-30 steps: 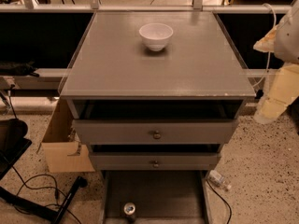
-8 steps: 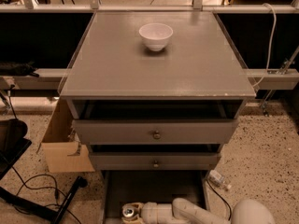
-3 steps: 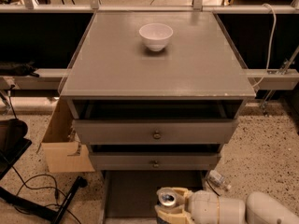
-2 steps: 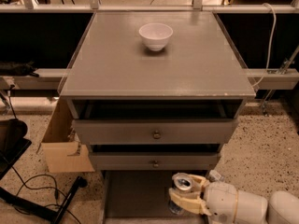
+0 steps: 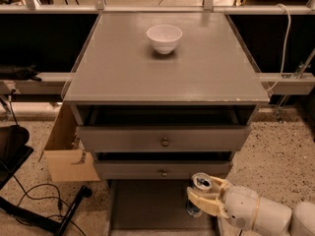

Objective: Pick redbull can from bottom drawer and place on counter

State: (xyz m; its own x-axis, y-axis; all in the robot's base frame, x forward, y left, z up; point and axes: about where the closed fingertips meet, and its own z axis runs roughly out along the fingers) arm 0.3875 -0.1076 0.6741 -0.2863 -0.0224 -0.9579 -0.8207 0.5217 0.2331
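My gripper point(image 5: 204, 193) is at the lower right of the camera view, in front of the cabinet and over the right side of the open bottom drawer point(image 5: 147, 208). Its cream fingers point(image 5: 202, 199) are shut on the redbull can point(image 5: 199, 193), which stands upright with its silver top showing and its blue body below. The can is lifted off the drawer floor, at about the height of the lower knobbed drawer's front. The counter point(image 5: 162, 63) spreads above, grey and flat.
A white bowl point(image 5: 164, 37) sits at the counter's far middle. Two grey drawers with round knobs point(image 5: 165, 142) are above the bottom drawer. A cardboard box point(image 5: 66, 151) stands left of the cabinet, with cables and a black stand on the floor.
My gripper reached into the bottom drawer, closed on the can at the left, then carried it right and upward out of the drawer.
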